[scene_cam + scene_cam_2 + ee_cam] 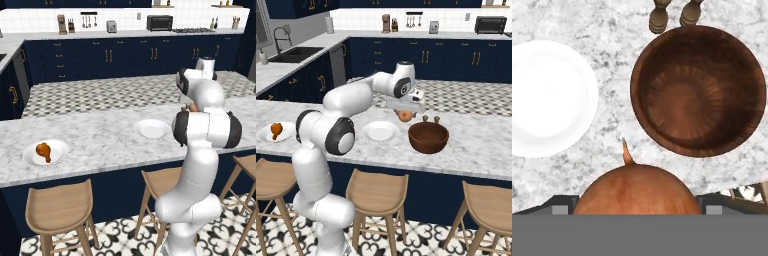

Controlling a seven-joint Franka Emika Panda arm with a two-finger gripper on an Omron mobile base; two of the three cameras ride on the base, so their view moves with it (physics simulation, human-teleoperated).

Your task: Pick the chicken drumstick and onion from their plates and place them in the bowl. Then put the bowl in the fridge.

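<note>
Our gripper (405, 116) grips the onion (405, 116) above the counter (476, 145), between plate (381, 131) and bowl (428, 137). The drumstick (44, 150) lies on the far-left plate (31, 159).

Navy cabinets (125, 55) with brass handles, white tiled wall (125, 19), patterned floor (115, 92), wooden stools (377, 192).

Tool (405, 113) holds onion (404, 116) beside bowl (428, 138).
</note>
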